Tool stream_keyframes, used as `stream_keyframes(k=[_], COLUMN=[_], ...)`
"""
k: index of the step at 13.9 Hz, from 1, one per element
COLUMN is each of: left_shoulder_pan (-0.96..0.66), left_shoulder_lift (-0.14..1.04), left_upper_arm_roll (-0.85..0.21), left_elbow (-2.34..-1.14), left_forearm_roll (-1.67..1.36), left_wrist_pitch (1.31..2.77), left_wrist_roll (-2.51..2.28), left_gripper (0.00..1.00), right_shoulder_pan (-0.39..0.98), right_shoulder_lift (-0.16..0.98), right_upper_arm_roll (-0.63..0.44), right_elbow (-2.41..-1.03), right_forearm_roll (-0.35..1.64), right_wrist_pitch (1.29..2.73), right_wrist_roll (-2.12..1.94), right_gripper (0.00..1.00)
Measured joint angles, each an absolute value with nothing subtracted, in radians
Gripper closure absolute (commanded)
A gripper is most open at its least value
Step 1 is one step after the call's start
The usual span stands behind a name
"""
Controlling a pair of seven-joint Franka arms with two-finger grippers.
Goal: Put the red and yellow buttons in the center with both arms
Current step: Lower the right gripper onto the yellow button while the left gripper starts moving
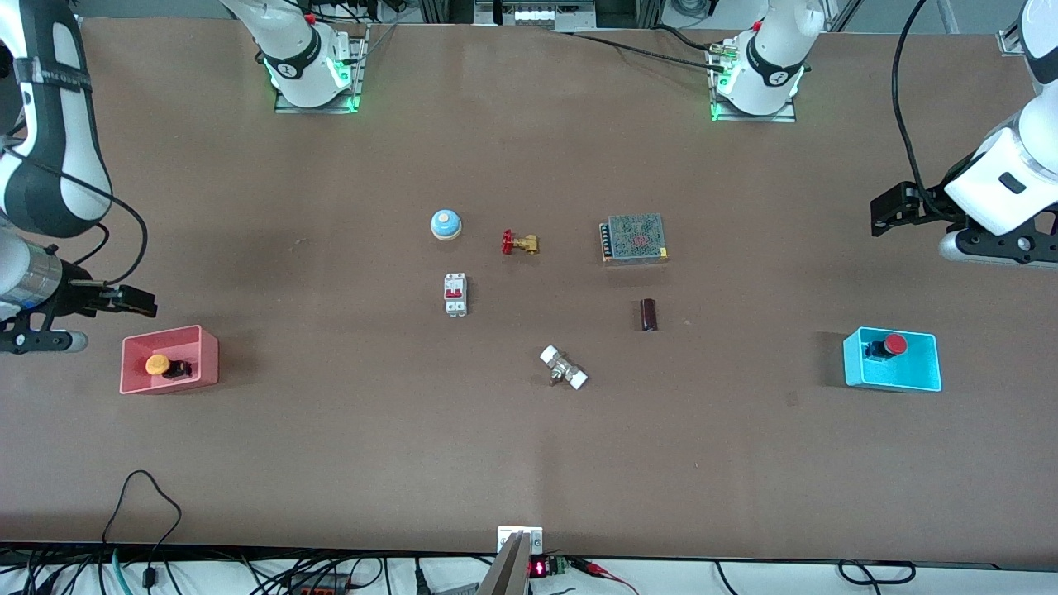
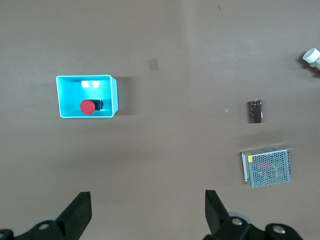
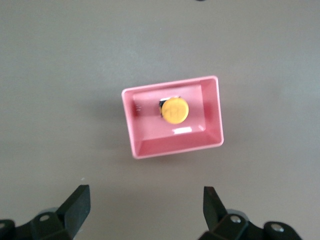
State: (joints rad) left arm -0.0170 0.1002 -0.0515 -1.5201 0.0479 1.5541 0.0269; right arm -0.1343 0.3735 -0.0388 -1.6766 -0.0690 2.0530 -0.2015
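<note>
At pink bin [image 1: 207,357]: yellow button [image 1: 159,364] lay inside; right gripper [image 3: 145,207] spread above.
At cyan bin [image 1: 930,364]: red button [image 1: 895,344] inside; left gripper [image 2: 148,212] spread, offset.
Tip: centre over cap, descend clear of walls.
</note>
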Motion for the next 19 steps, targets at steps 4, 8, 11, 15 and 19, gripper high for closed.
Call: stream_keyframes(k=[4, 8, 11, 15, 19], left_shoulder_pan=[-0.016, -0.015, -0.014, -0.014, -0.006], left_shoulder_lift=[0.101, 0.101, 0.101, 0.101, 0.101], left_upper_arm_roll=[-0.051, -0.051, -0.051, -0.051, -0.048], left_elbow=[-1.519, -1.517, -1.517, -1.517, -1.517], left_forearm_roll=[0.048, 0.048, 0.049, 0.064, 0.067], left_wrist_pitch=[1.546, 1.545, 1.541, 1.522, 1.522], left_wrist_roll=[0.027, 0.027, 0.027, 0.027, 0.042], left_gripper=[0.00, 0.00, 0.00, 0.00, 0.00], right_shoulder_pan=[-0.161, -0.173, -0.177, -0.207, -0.217], right_shoulder_lift=[0.443, 0.486, 0.498, 0.551, 0.583], right_upper_arm_roll=[-0.025, -0.006, 0.000, 0.000, 0.004], right_elbow=[-1.677, -1.676, -1.676, -1.676, -1.675], right_forearm_roll=[-0.070, -0.077, -0.095, -0.096, -0.096], right_wrist_pitch=[2.163, 2.218, 2.258, 2.350, 2.374], right_wrist_roll=[-0.283, -0.310, -0.335, -0.406, -0.412], right_gripper=[0.00, 0.00, 0.00, 0.00, 0.00])
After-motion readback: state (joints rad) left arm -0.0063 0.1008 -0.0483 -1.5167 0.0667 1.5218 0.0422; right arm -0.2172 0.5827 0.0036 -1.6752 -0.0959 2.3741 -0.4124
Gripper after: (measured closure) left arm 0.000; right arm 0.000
